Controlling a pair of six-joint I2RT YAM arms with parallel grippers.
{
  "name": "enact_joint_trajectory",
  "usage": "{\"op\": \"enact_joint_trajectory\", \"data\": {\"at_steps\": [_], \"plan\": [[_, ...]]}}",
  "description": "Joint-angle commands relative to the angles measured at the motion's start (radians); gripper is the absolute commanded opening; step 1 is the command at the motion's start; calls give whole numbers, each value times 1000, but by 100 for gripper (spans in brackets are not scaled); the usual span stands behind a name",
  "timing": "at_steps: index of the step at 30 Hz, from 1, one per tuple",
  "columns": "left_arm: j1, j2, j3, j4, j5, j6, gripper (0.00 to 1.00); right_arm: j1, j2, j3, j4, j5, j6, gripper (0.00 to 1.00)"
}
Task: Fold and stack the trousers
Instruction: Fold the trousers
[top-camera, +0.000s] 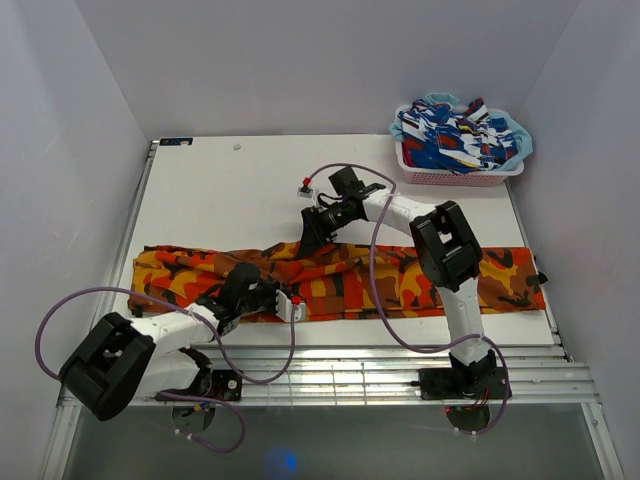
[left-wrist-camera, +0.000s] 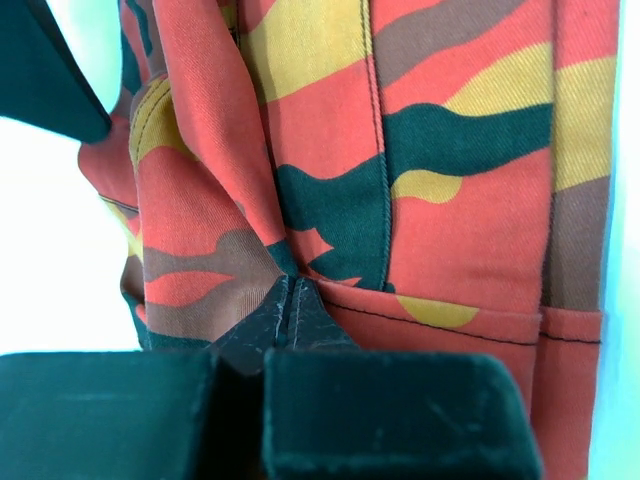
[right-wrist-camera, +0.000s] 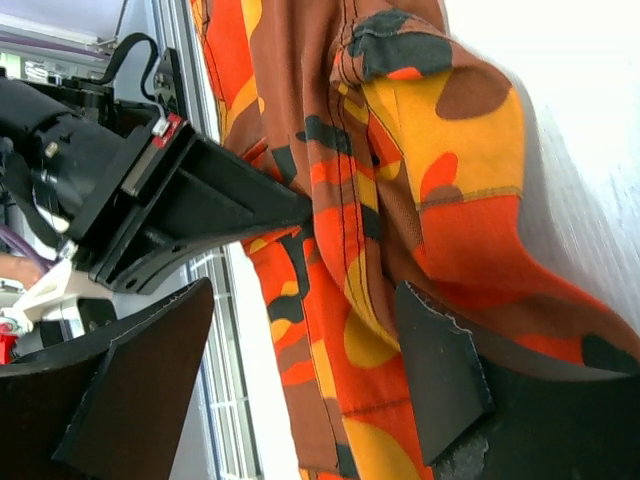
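The left gripper (left-wrist-camera: 290, 310), pinched tight on a thin fold of the trousers (top-camera: 500, 280) — stretched in a long band across the table (top-camera: 230, 190) — could lose that slight hold if it pulls before the right gripper (right-wrist-camera: 300, 330), gaping wide astride the cloth, closes.

pink basket (top-camera: 460, 178) of blue-patterned clothes (top-camera: 455, 135) at white table (top-camera: 230, 200) corner

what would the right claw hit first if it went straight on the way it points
Most likely the trousers, bunched right ahead of the right claw; the left claw sits just beyond.
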Motion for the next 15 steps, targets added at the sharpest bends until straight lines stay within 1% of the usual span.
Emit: {"op": "enact_joint_trajectory", "data": {"at_steps": [1,3,6,8,10,11,13,15], "plan": [[-29,7,-84,-47,-65,36,0,25,47,4,73,-24,53,79],[-42,1,-103,-35,-77,33,0,32,84,18,84,-17,73,82],[-47,-2,-107,-31,-91,22,0,40,128,32,131,-21,125,84],[-49,-2,-112,-27,-97,22,0,45,155,40,180,-27,162,84],[-53,-8,-113,-28,-103,27,0,51,165,35,231,-53,234,84],[-55,-13,-116,-28,-103,30,0,52,167,28,286,-64,252,84],[-58,-28,-126,-30,-103,36,0,65,167,20,341,-70,312,84],[-59,-38,-130,-33,-106,30,0,77,170,24,377,-86,337,82]]}}
